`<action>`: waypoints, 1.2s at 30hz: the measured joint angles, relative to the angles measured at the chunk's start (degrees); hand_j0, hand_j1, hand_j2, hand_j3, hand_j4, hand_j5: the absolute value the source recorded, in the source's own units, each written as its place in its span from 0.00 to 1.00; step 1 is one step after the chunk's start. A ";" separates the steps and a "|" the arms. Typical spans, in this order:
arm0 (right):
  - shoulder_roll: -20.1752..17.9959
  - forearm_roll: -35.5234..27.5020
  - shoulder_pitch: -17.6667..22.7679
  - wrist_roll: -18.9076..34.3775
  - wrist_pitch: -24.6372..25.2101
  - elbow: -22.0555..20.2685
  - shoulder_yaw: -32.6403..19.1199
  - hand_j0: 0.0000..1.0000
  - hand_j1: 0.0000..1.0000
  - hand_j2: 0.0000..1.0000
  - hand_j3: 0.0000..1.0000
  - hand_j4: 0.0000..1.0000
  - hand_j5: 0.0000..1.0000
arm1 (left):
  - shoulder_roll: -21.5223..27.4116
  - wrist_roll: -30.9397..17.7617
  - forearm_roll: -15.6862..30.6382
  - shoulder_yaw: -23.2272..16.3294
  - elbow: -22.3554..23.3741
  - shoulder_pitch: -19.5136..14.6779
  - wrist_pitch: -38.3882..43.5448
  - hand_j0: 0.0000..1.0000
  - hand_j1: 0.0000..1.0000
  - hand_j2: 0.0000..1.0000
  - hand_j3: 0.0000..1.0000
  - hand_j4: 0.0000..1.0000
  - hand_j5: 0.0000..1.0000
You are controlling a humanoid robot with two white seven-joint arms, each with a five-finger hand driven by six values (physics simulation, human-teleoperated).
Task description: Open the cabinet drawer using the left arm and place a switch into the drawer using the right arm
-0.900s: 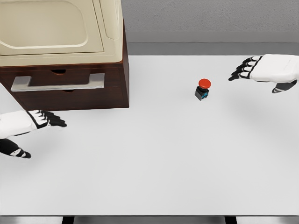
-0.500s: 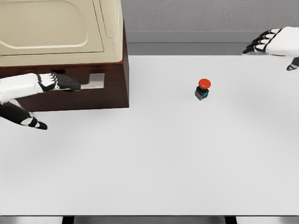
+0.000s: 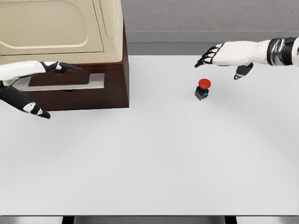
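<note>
The switch [image 3: 202,88], a small dark block with a red round button on top, stands on the white table right of centre. My right hand [image 3: 219,58] hovers just above and behind it, fingers spread, holding nothing. The dark wooden cabinet [image 3: 114,88] sits at the back left; its drawer front carries a long silver handle [image 3: 70,82] and looks closed. My left hand [image 3: 44,74] reaches in from the left over the drawer front, fingers extended above the handle and thumb below, grasping nothing.
A cream-coloured appliance [image 3: 56,28] rests on top of the cabinet. The white table [image 3: 154,158] stretches toward me, and a grey wall runs along its far edge.
My left hand rose from the table up to the drawer front and now lies above the handle. My right hand swung away to the far right, then came back left over the switch.
</note>
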 measured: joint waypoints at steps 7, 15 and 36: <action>1.12 0.19 -0.44 0.00 0.00 1.24 3.84 1.00 1.00 1.00 1.00 1.00 1.00 | 1.71 -0.02 -0.59 -1.71 -0.02 0.09 4.17 1.00 1.00 1.00 1.00 1.00 1.00; 4.03 1.03 -0.97 0.00 0.00 7.15 4.75 1.00 1.00 1.00 1.00 1.00 1.00 | 1.91 -0.02 -3.22 -2.03 0.08 0.09 10.75 1.00 1.00 1.00 1.00 1.00 1.00; 11.48 3.94 -2.99 0.00 0.01 18.36 7.10 1.00 1.00 1.00 1.00 1.00 1.00 | 1.09 0.11 -5.95 -2.57 1.90 0.79 13.28 1.00 1.00 1.00 1.00 1.00 1.00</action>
